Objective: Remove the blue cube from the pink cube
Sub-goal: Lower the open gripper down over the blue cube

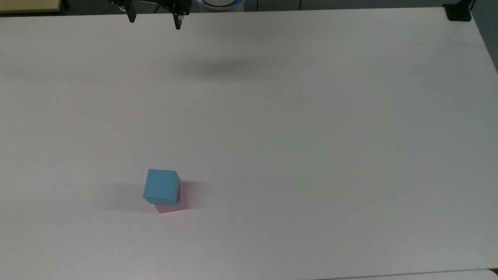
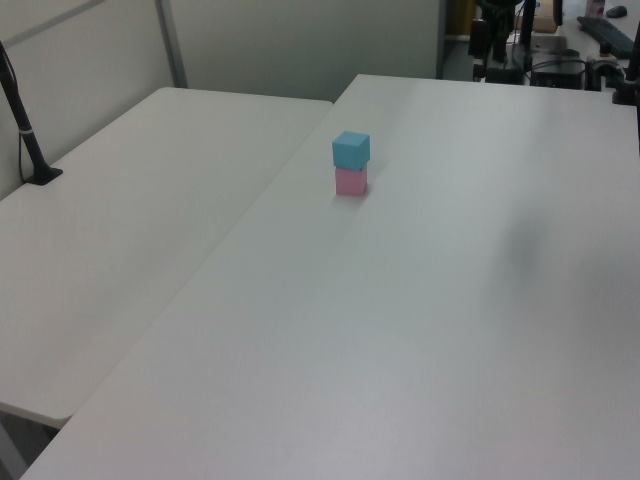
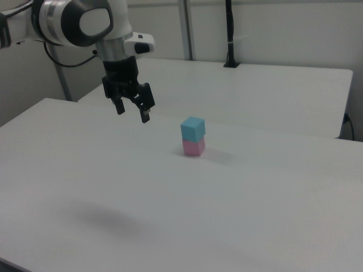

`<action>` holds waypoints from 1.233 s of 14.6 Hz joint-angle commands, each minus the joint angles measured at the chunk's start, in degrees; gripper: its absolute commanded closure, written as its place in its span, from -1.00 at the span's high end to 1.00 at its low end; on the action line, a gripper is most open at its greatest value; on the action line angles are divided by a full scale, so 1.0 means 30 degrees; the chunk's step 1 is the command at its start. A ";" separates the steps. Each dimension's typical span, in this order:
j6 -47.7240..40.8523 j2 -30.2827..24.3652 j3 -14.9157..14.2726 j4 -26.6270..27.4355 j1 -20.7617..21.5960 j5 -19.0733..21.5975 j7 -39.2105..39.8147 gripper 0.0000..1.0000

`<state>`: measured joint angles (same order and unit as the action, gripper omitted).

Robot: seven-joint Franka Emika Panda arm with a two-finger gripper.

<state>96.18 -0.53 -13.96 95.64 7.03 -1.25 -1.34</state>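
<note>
the blue cube (image 1: 161,186) sits on top of the pink cube (image 1: 171,206), and it is turned a little, so its corners do not line up with the pink one below. in the top view the two cubes are in the near part of the white bench (image 1: 311,155), a bit to the top view's left. the pink cube rests flat on the bench. in the right view the blue cube (image 3: 193,129) and the pink cube (image 3: 194,147) stand near the middle of the bench.

further back, the claw (image 1: 155,19) hangs in the air at the far edge of the bench, well apart from the cubes. its two fingers are spread wide and hold nothing. in the right view the claw (image 3: 131,110) points down, up above the bench, to the right view's left of the cubes. a soft shadow (image 1: 225,70) lies on the bench under it.

to the left of all this, in the left view, a second white table (image 2: 130,220) stands just beside the bench.
</note>
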 commanded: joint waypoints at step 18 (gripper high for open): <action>1.1347 0.5414 -0.0121 -0.1936 0.0498 0.2086 -0.2598 1.00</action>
<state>121.57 8.57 -13.68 94.28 7.06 4.22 -6.65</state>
